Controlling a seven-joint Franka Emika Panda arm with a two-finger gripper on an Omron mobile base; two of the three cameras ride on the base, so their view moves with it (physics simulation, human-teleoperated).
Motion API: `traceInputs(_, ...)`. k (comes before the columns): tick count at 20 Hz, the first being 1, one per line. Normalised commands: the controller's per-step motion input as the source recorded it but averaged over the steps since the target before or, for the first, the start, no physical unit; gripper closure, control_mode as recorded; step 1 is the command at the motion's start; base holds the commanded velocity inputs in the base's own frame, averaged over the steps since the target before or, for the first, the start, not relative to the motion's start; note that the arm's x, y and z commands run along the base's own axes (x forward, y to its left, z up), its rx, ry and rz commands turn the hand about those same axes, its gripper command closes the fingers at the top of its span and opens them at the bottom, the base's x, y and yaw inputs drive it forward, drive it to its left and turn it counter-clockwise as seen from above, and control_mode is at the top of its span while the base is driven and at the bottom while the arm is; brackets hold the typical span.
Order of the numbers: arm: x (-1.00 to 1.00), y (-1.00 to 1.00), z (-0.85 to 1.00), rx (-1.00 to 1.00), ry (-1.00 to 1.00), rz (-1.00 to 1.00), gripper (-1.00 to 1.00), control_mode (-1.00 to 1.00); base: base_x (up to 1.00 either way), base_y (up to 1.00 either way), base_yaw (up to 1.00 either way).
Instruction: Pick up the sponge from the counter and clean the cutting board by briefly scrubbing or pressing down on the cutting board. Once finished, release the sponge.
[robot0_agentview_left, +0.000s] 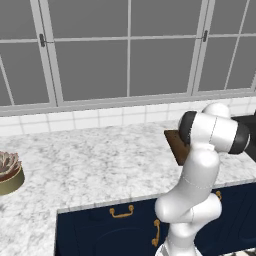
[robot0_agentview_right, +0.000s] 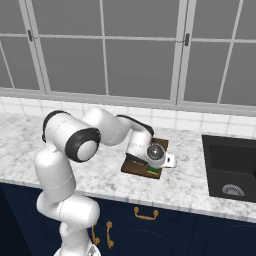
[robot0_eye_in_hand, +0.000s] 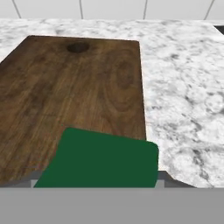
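- Desk (robot0_agentview_right: 195, 185): white-grey marbled stone, navy cabinets (robot0_agentview_right: 165, 230) with brass handles below, tiled wall and large windows (robot0_agentview_right: 135, 55) behind.
- One black sink (robot0_agentview_right: 231, 170) set in at the right.
- One bowl (robot0_agentview_left: 11, 182) at the left, holding a succulent (robot0_agentview_left: 7, 164).
- One cutting board (robot0_eye_in_hand: 74, 96), dark wood, flat on the desk.
- One sponge (robot0_eye_in_hand: 103, 159), green side up, on the board's near corner, gripper (robot0_agentview_right: 154, 171) directly over it; grasp cannot be told.

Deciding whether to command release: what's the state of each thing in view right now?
sponge: green face up, over the board's near edge
cutting board: flat on the counter
gripper: low over the board; jaws hidden
potted succulent: upright on the counter
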Motion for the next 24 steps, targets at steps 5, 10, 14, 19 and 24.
traceInputs(5,0.07,-0.23,-0.16,-0.01,-0.27,-0.02,1.00,-1.00,0.00,0.00,0.00)
traceInputs(10,0.40,0.08,-0.09,-0.01,-0.17,-0.10,1.00,-1.00,0.00,0.00,0.00)
traceInputs(14,0.22,0.45,-0.33,-0.04,-0.11,-0.26,1.00,-1.00,0.00,0.00,0.00)
traceInputs(19,0.44,0.04,-0.33,0.00,-0.06,-0.17,1.00,-1.00,0.00,0.00,0.00)
traceInputs(24,0.51,0.27,-0.23,-0.01,-0.12,-0.20,1.00,-1.00,0.00,0.00,0.00)
